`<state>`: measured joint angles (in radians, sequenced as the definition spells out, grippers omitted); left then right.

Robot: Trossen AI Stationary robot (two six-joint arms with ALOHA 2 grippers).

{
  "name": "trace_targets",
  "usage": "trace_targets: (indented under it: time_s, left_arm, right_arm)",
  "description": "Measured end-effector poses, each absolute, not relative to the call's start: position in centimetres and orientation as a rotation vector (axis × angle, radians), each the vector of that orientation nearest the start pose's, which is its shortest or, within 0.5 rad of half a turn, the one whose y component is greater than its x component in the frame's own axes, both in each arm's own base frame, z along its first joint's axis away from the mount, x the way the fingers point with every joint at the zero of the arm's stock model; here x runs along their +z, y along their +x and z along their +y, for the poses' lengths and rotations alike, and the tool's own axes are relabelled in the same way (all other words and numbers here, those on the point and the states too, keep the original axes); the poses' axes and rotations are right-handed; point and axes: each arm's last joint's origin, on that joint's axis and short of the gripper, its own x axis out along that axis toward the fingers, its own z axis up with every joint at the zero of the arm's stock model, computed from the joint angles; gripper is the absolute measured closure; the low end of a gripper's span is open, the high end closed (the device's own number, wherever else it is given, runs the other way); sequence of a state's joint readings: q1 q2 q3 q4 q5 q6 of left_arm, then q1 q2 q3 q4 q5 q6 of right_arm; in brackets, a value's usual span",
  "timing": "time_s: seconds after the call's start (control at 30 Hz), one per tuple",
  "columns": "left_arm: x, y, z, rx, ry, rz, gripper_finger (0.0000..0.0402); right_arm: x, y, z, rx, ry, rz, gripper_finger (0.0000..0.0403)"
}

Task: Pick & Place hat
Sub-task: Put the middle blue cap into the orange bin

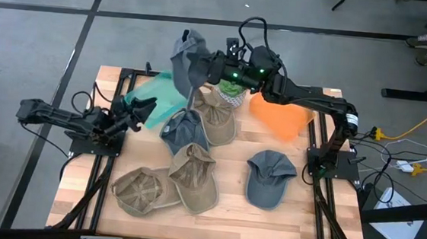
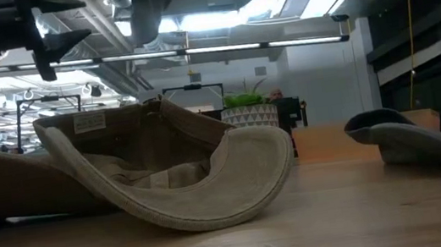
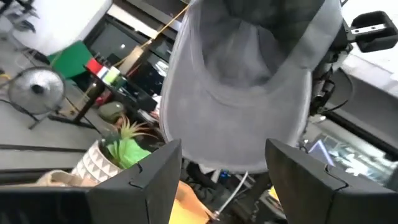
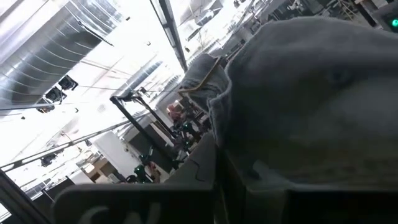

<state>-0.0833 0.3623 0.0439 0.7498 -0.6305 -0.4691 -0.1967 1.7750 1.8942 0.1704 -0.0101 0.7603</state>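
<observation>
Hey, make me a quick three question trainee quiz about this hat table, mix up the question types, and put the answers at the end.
1. True or false: the right pincer holds a grey fabric cap up above the wooden table.
2. Multiple choice: the left pincer is A) shut on a tan cap, B) open and holding nothing, C) out of view.
3. Fill in: the flat plastic bag under the right arm is coloured ____.

Key: 1 true; 2 B; 3 orange.
</observation>
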Motion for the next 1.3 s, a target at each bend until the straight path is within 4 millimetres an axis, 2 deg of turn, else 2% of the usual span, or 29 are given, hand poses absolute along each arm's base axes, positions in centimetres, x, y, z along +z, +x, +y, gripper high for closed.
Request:
trace_targets:
  time_s: [0.33,0.47,0.6,1.0,1.2,1.3]
  left_arm:
    - [21.4,13.3,1.5,0.431,-0.752,-0.448,0.0176]
    - [22.1,13.9,1.7,0.4,-0.731,-0.512,0.0176]
    - [23.1,14.1,1.7,0.302,-0.625,-0.603,0.0176]
    - [22.5,15.8,2.6,0.272,-0.661,-0.605,0.0176]
    - [24.1,17.7,3.3,0.243,-0.613,-0.602,0.0177]
    - [25.2,18.9,3.4,0.172,-0.559,-0.591,0.0194]
  right_arm:
    - [48.9,39.2,-6.6,0.016,0.699,-0.36,0.0399]
    - [48.8,39.4,-6.1,0.025,0.684,-0.348,0.0399]
    - [48.9,39.4,-6.1,0.024,0.683,-0.35,0.0399]
    - [49.2,39.3,-5.6,0.048,0.68,-0.379,0.0399]
    - [49.4,39.2,-5.6,0.055,0.669,-0.404,0.0399]
    - [49.4,39.3,-5.6,0.05,0.648,-0.402,0.0399]
